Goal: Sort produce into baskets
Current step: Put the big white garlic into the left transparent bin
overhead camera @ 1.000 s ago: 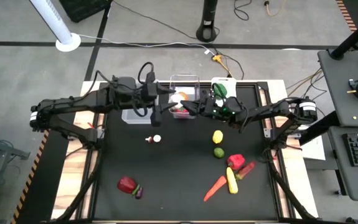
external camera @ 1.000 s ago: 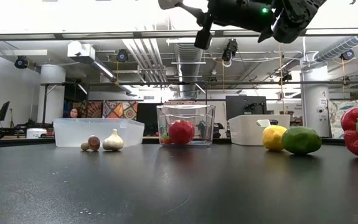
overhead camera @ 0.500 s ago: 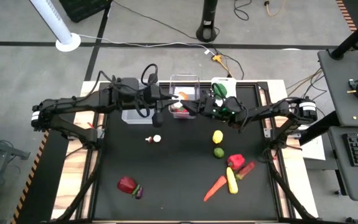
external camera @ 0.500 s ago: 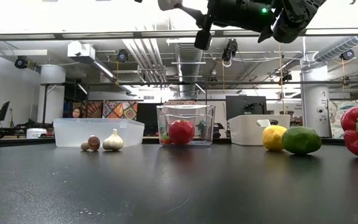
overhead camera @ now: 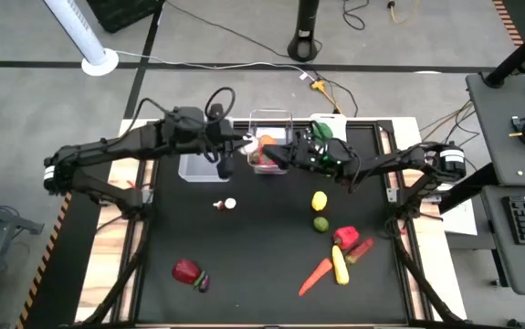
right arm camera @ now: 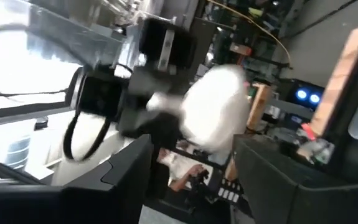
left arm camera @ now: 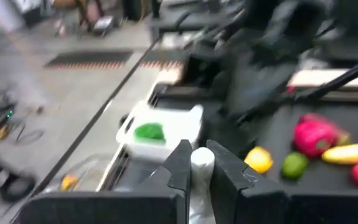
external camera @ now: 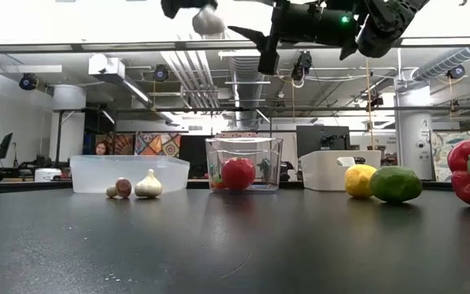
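My left gripper (left arm camera: pixel 202 163) is shut on a white rounded piece of produce (external camera: pixel 208 20), high above the table near the clear middle basket (overhead camera: pixel 271 128). My right gripper (right arm camera: pixel 200 168) faces it from the table's right. It is open, with its fingertips just short of the white piece (right arm camera: pixel 211 118), not touching it. The middle basket (external camera: pixel 243 163) holds a red apple (external camera: pixel 238 173). A translucent basket (external camera: pixel 128 173) stands to its left. A white basket (overhead camera: pixel 329 128) to its right holds a green piece. My left gripper pinches the white piece between its two fingers, at the piece's narrower end (right arm camera: pixel 161 99). The rounded end (left arm camera: pixel 202 155) sticks out past the fingertips. The fingers come roughly level from the table's left. The piece is lifted clear, far above the table.
A garlic (external camera: pixel 147 184) and a mushroom (external camera: pixel 123 188) lie mid-table. At the right lie a lemon (overhead camera: pixel 319 200), a lime (overhead camera: pixel 320 223), a red pepper (overhead camera: pixel 344 237), corn (overhead camera: pixel 340 265) and a carrot (overhead camera: pixel 315 276). A red piece (overhead camera: pixel 186 270) and a purple one lie near left.
My left gripper has shut on the white piece. My right gripper has spread its fingers and let the piece go. The piece has moved a little toward the table's left with my left gripper.
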Available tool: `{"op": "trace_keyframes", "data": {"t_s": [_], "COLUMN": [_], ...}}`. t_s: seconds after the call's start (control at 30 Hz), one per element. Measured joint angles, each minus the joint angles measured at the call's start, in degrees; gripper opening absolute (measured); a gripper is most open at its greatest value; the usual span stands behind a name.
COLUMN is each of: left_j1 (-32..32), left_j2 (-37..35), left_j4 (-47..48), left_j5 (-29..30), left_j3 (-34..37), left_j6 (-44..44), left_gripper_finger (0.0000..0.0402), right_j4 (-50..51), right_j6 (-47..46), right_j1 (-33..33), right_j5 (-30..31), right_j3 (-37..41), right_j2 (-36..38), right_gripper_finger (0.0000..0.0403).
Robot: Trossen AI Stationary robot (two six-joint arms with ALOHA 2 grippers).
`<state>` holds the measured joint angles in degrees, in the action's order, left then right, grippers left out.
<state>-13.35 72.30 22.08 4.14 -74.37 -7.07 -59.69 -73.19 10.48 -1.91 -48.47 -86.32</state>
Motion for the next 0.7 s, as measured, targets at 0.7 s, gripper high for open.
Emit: {"op": "trace_keyframes", "data": {"t_s": [0.7], "left_j1": [-30.24], "left_j2": [-3.33], "left_j4": [3.98], "left_j5": [-6.20], "left_j3": [32.85], "left_j6": [8.23], "left_gripper_finger": [0.0013], "right_j4": [10.99], "right_j6": [-0.77], "right_j1": [-0.04], "right_j5": [-3.24], "right_j3": [0.02], "right_j2": [0.46], "right_gripper_finger": [0.0224]}}
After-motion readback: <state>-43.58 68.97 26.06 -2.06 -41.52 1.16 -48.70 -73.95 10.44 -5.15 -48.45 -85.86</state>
